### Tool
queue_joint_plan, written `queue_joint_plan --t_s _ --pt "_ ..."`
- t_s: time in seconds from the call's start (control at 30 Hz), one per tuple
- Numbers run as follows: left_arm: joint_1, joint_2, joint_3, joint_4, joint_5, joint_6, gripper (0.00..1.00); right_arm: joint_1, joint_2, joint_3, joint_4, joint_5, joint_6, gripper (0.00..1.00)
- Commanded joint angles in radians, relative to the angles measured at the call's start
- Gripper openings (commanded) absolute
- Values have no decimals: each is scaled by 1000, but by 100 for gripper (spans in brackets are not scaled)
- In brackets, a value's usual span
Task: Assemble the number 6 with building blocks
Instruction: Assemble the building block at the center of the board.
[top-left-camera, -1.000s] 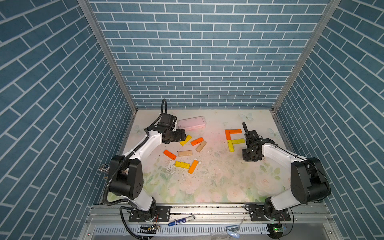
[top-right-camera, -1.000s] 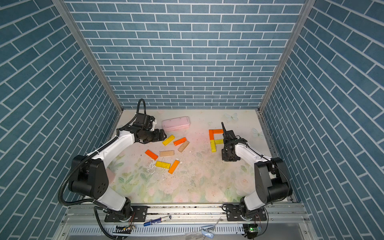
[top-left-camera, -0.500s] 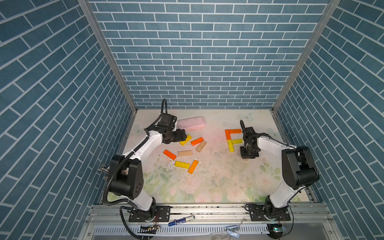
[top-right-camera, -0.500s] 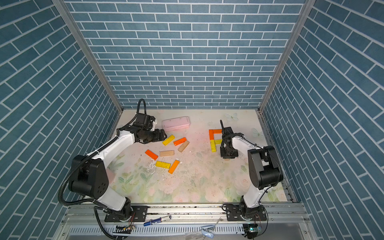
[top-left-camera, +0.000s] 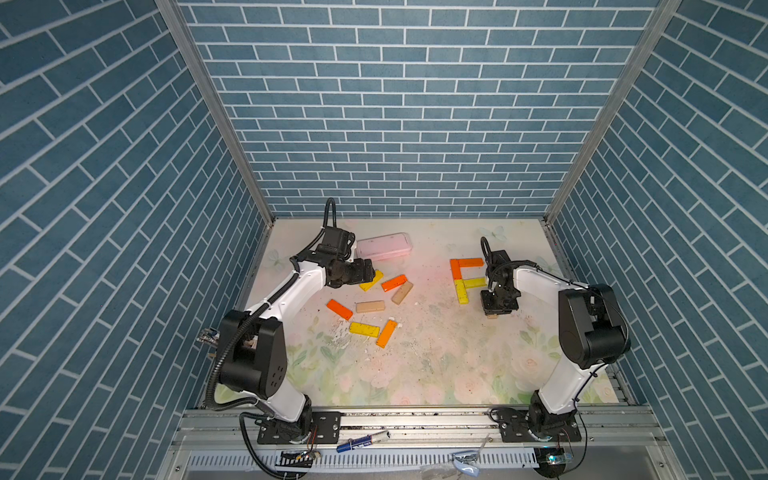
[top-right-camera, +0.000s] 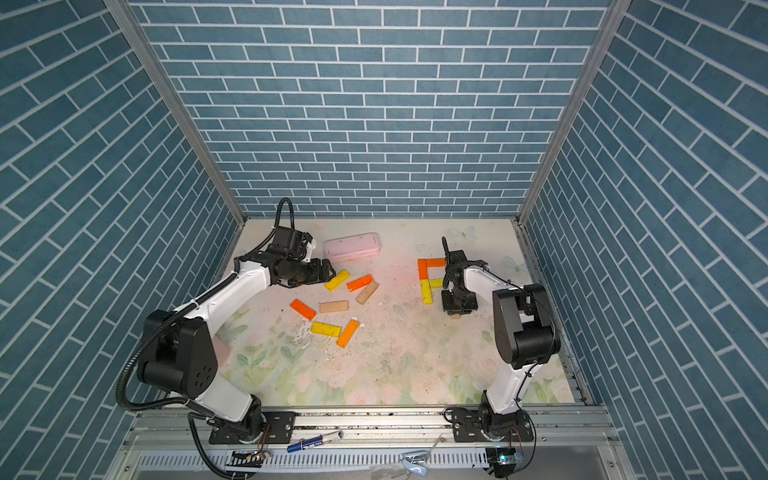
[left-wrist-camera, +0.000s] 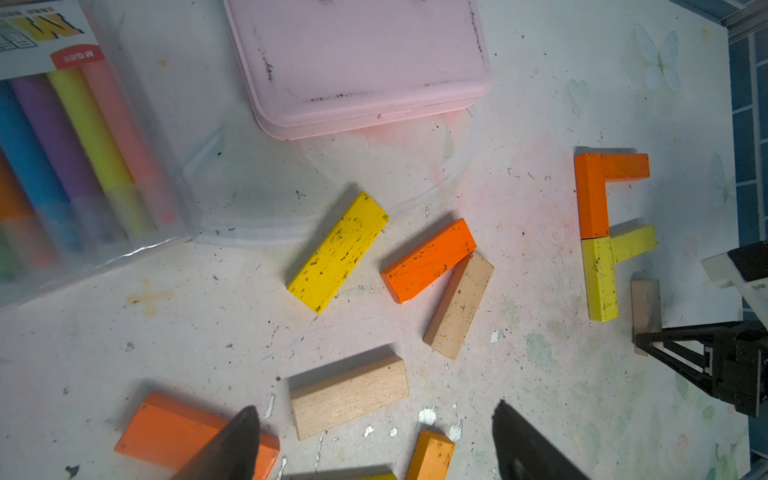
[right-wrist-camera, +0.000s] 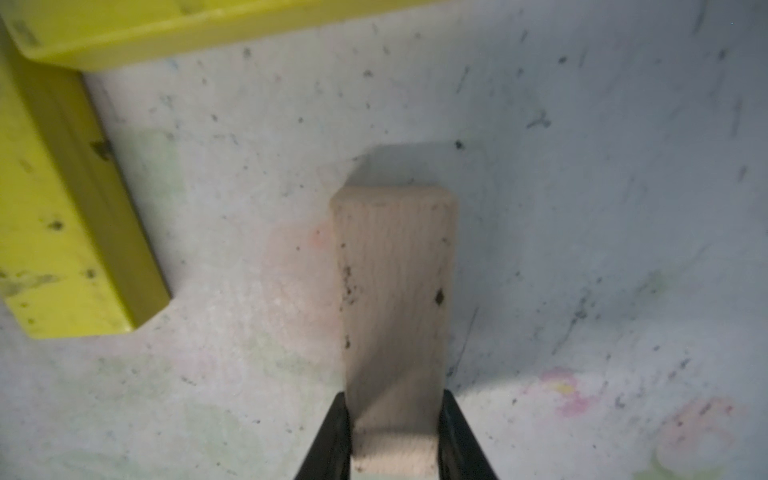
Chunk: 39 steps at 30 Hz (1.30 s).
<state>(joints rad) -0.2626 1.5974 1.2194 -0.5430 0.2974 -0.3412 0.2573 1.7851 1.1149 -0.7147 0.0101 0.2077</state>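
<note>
While the right gripper (right-wrist-camera: 394, 424) clamps one end of a tan bar (right-wrist-camera: 395, 282), held low just beside the yellow bars (right-wrist-camera: 62, 232) of the unfinished number 6 (top-left-camera: 456, 270) without touching them, the left gripper (left-wrist-camera: 374, 411) hangs with jaws wide apart above the loose building blocks (left-wrist-camera: 338, 251) near the pink case (left-wrist-camera: 357, 62) on the tabletop (top-left-camera: 436, 365)

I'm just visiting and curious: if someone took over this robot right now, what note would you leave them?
Left gripper: open, empty, by the loose bars.
Right gripper: shut on a tan bar, beside the yellow upright, not touching it.
Done: four bars, two orange and two yellow, form an F shape.
To do: set the tan bar as the lower right side, then probably add a bottom bar from the seven loose ones to close the 6.
</note>
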Motion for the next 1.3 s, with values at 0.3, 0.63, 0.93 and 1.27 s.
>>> queue_joint_plan --t_s 0.3,0.63,0.93,1.27 --pt "-7 8 -3 2 3 13 88 -30 91 47 -78 18 -73 21" --pt "-10 8 3 -1 9 16 88 -33 59 89 -92 6 -85 46" --pt "-12 -13 2 -2 6 22 88 -39 -32 74 -34 10 -76 52" --pt "-12 -10 3 -5 -1 29 88 -52 25 79 36 16 -92 41"
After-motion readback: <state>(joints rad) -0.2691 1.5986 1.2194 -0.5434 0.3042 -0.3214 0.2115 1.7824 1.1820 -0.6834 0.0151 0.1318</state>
